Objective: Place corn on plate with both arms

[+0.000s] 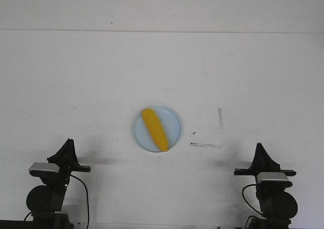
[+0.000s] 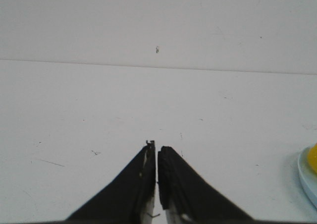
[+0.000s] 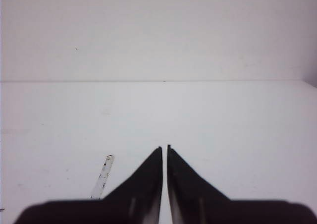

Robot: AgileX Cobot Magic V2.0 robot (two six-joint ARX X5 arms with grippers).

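Corn (image 1: 155,129) lying on plate (image 1: 174,118), long axis diagonal, tip toward the robot. Left gripper (image 2: 157,152) and right gripper (image 3: 164,149) closed, empty, well apart from it; roughly equidistant, placement apparently complete.

The corn (image 1: 155,129) is showing a smooth, glossy yellow plastic skin — the plate (image 1: 173,120) beneath it is looking like pale, slightly shiny plastic. The table (image 1: 101,77) is presenting a matt white surface, lightly scuffed and speckled. Both grippers' fingers (image 2: 141,182) (image 3: 190,182) are looking matt black — the left ones chipped along their edges.
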